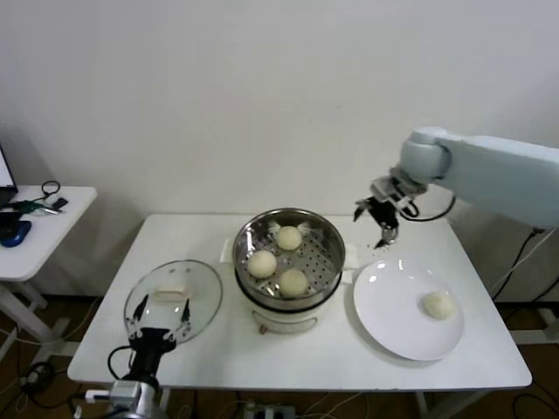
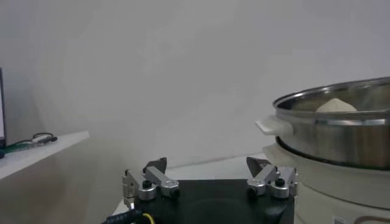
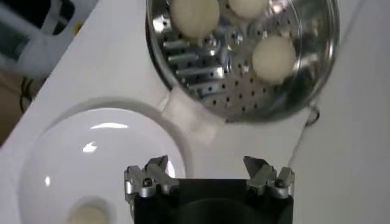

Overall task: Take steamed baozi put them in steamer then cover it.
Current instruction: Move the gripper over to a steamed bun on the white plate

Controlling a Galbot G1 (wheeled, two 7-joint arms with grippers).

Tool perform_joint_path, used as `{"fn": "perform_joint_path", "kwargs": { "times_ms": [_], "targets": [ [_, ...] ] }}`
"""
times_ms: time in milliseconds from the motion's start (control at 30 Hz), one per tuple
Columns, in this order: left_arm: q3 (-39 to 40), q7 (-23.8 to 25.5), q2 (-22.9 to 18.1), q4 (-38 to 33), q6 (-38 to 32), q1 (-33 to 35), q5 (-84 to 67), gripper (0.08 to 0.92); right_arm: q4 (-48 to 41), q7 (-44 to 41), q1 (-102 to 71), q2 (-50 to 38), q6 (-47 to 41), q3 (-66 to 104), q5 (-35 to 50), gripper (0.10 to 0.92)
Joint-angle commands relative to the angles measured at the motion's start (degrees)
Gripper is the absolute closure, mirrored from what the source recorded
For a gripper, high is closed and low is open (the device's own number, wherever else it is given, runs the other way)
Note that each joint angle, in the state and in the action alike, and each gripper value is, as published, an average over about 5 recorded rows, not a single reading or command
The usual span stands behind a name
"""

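From the head view, three baozi [image 1: 278,259] are sitting in the steamer [image 1: 325,249] at the middle of the bench [image 1: 297,353]; a fourth bun [image 1: 439,305] is lying alone on the white plate [image 1: 391,312] to the steamer's right; the cover [image 1: 172,299] is lying flat on the bench to the steamer's left. The right gripper [image 1: 385,223] is hanging in the air between steamer and plate, fingers apart and holding nothing; I judge the step in hand to be fetching the last bun, which calls for dropping down over the plate and closing on soft dough gently. The left gripper [image 1: 157,332] is waiting raised at the bench's near left edge by the cover, fingers spread. The bench is plain white against a pale wall; a side table [image 1: 35,236] with cables is standing well off to the left.

From the left wrist view, the left gripper [image 2: 210,173] is showing open and empty; the steamer [image 2: 341,131] is rising beside it.

From the right wrist view, the right gripper [image 3: 209,176] is gaping over the gap; the plate [image 3: 122,152] and steamer [image 3: 292,91] are lying below it, the lone bun [image 3: 88,214] just showing at the frame's edge.
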Motion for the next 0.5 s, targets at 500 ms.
{"fn": "perform_joint_path", "kwargs": {
  "times_ms": [500],
  "targets": [
    [-0.61, -0.18, -0.67, -0.89, 0.26, 0.93, 0.66, 0.177, -7.09, -1.20, -36.07, -15.63, -5.80, 27.21, -15.44, 0.203]
  ]
}}
